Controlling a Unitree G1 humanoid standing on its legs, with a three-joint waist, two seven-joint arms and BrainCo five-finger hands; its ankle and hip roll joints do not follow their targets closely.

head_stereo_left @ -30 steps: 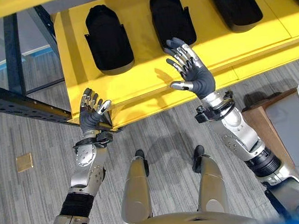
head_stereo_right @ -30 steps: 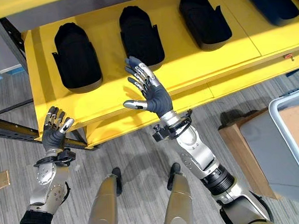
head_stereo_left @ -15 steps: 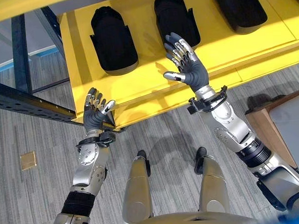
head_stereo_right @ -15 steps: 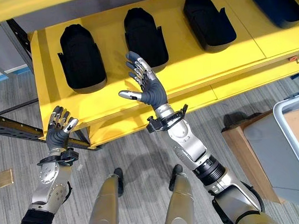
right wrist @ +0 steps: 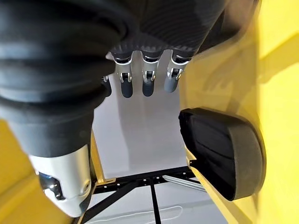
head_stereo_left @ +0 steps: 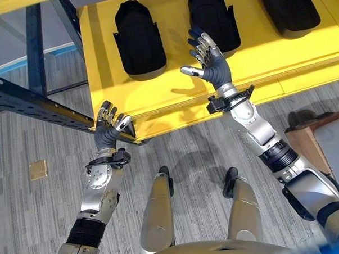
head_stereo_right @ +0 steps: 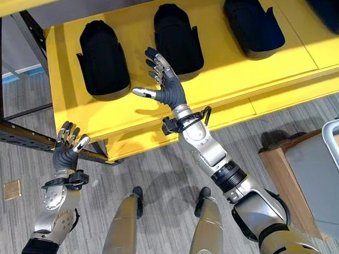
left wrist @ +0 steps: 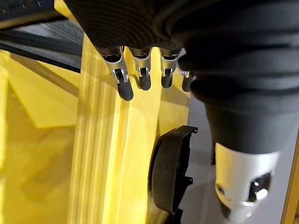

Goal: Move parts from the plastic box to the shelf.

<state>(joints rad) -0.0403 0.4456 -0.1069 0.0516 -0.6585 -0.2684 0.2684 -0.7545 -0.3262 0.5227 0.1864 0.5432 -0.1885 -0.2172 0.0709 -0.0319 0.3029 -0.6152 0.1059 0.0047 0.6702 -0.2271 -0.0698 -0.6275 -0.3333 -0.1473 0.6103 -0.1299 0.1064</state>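
Observation:
Several black moulded parts lie in a row on the yellow shelf (head_stereo_left: 173, 87): one at the left (head_stereo_left: 138, 39), a second (head_stereo_left: 210, 18) and a third (head_stereo_left: 288, 6). My right hand (head_stereo_left: 212, 69) is raised over the shelf's front part, just before the second part, open with fingers spread and nothing in it. In the right wrist view its straight fingers (right wrist: 147, 86) stand beside a black part (right wrist: 219, 149). My left hand (head_stereo_left: 107, 135) is lower, at the shelf's front left corner, open and empty. Its fingers (left wrist: 125, 88) point along the yellow edge, past a black part (left wrist: 170, 172).
A pale plastic box (head_stereo_right: 338, 145) on a wooden stand (head_stereo_right: 272, 162) shows at the right edge. A dark blue steel beam (head_stereo_left: 28, 102) of the rack runs across at the left. Grey striped floor (head_stereo_left: 187, 154) lies below the shelf.
The whole picture has shifted, so the camera moved. My right hand has reached a little farther over the shelf toward the second part. The left hand has held its place.

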